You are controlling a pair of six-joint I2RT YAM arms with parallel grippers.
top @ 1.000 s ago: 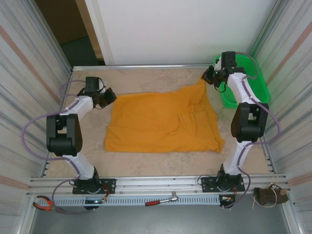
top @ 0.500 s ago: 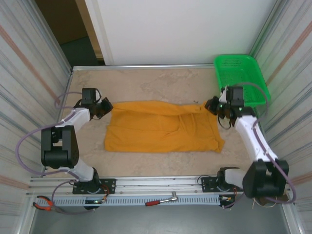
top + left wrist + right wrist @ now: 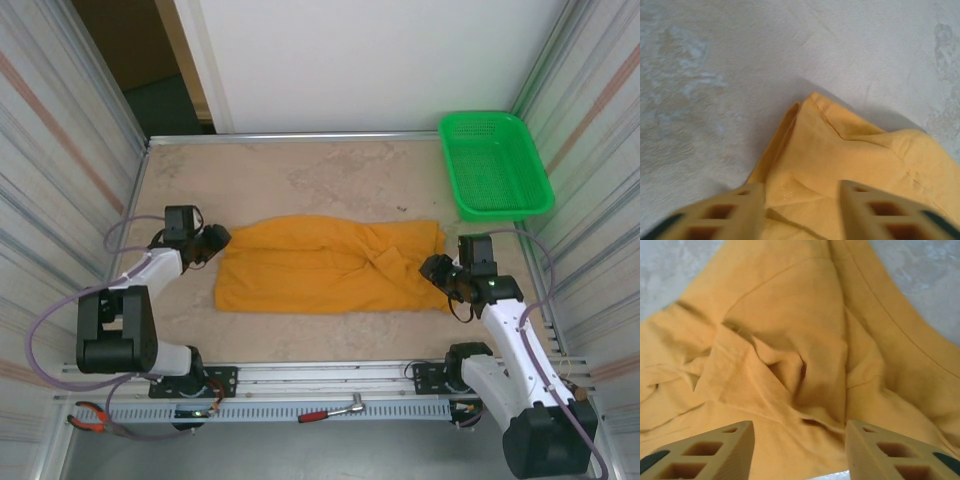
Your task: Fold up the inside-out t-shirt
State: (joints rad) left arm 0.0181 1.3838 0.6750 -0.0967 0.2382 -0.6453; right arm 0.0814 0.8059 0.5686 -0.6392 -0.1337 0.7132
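**Near rail.** Orange-handled pliers (image 3: pixel 90 418) at the left; red-handled ratchet (image 3: pixel 335 410) at mid-rail. Neither belongs to the task.

**Right end effector** (image 3: pixel 437 270). Low over the near right corner of the garment. Fingers stand apart in the right wrist view (image 3: pixel 799 425), with cloth under the gap and nothing clamped.

**Left end effector** (image 3: pixel 205 243). At the garment's left short end, slightly farther back than the right. Fingers apart (image 3: pixel 801 187), a hemmed corner lying just ahead of them and unheld.

**Inside-out t-shirt** (image 3: pixel 330 265). Orange-yellow, soft, lying mid-desk as a flat band.
- Long axis: runs left to right, from one end effector to the other.
- Nearness: each arm is nearest its own short end, and the cloth lies inward from both.
- Surface: near edge fairly straight; creases bunch right of centre. Stitched seams and a folded pocket of cloth show in the right wrist view. No print visible.
- Judgement: the next fold likely carries one short end along that axis toward the other.

**Desk** (image 3: pixel 300 180). Pale and mottled.

**Green basket** (image 3: pixel 497 212). Far right corner, well apart from the shirt.
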